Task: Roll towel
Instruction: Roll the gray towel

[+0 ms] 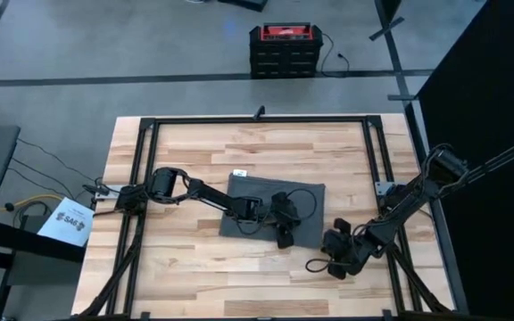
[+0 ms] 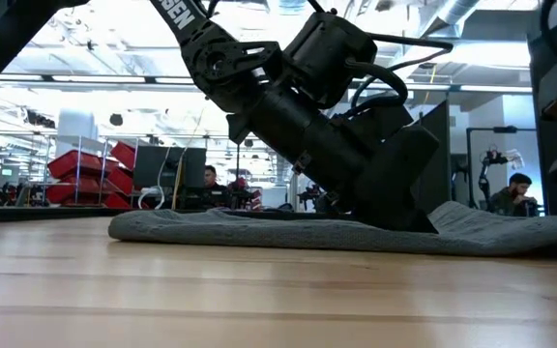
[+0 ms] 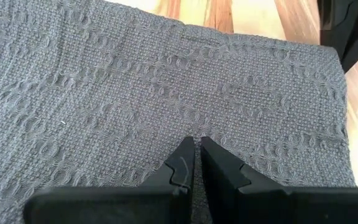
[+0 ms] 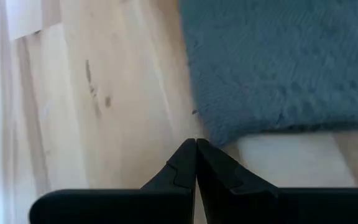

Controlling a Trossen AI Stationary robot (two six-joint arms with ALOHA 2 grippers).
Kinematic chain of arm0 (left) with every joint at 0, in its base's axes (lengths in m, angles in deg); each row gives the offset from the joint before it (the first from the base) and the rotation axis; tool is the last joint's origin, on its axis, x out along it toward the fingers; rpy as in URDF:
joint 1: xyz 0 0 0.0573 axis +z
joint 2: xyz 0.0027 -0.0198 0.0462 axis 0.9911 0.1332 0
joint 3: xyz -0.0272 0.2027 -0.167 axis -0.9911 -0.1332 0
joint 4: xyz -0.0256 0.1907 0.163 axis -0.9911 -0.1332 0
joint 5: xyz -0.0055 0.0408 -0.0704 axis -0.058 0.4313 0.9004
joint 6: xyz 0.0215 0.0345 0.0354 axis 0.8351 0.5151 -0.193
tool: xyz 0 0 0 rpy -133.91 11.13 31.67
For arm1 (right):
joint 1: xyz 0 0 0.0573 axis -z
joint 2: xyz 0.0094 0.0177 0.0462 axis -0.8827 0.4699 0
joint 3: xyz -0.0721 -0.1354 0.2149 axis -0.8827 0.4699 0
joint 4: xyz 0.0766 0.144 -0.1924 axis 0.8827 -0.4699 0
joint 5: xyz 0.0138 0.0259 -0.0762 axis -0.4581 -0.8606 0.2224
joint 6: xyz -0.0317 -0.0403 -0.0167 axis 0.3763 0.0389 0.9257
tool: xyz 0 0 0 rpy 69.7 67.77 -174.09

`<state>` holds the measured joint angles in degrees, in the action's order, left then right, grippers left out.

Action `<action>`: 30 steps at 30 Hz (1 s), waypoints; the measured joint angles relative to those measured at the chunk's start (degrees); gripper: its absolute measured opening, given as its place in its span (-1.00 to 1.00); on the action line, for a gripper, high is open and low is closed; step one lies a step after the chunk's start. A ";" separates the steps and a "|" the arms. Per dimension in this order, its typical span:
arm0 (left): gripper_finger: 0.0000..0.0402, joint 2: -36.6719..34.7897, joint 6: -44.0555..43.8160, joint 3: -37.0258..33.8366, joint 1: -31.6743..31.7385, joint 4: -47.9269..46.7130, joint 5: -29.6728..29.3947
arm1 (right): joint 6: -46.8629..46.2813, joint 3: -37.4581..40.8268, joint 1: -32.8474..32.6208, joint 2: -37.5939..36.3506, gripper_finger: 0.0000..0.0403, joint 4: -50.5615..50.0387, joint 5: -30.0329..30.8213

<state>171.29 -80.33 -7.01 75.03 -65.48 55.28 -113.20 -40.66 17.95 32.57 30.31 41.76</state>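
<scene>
The dark grey towel [image 1: 270, 207] lies spread flat in the middle of the wooden table, with a small white tag [image 1: 238, 173] at its far edge. My left gripper [image 3: 196, 140] is shut and slants down onto the towel close to its near edge [image 1: 284, 235]. In the low view its tips come down to the cloth [image 2: 409, 222]. My right gripper [image 4: 196, 142] is shut over bare wood, just off the towel's near right corner [image 4: 225, 134]. In the high view it sits to the right of the towel [image 1: 327, 244]. My left gripper sets the tips of its shut fingers [image 3: 182, 163] on the towel's upper face [image 3: 194, 127], a little in from the near edge. It comes slanting down from the table's left. No cloth shows raised between the fingers, and the towel stays flat on the table.
A black frame rail [image 1: 146, 169] runs around the table top. Bare wood [image 1: 212, 267] lies between the towel and the near edge. A red and black box [image 1: 285, 49] stands on the floor beyond the far edge. People sit in the room behind [image 2: 515, 193].
</scene>
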 joint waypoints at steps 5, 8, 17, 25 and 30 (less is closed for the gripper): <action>-0.93 0.00 0.01 0.00 0.00 -0.05 0.10 | 3.13 0.00 2.16 0.00 -1.00 -0.12 0.50; -0.93 0.00 0.01 0.00 0.00 -0.11 0.12 | 5.37 -0.49 3.41 0.04 -1.00 -0.70 0.81; -0.93 0.00 0.02 0.02 0.00 -0.25 0.23 | 12.47 -3.15 7.02 0.11 -1.00 -1.49 2.13; -0.93 0.00 0.03 0.02 0.00 -0.37 0.23 | 19.37 -6.29 10.15 0.04 -1.00 -4.61 2.83; -0.93 0.00 0.05 0.02 0.00 -0.37 0.23 | 23.05 -6.80 12.41 0.02 -1.00 -4.58 3.71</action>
<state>171.29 -80.28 -6.99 75.03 -65.85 55.51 -90.15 -47.46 30.36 32.60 25.73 45.47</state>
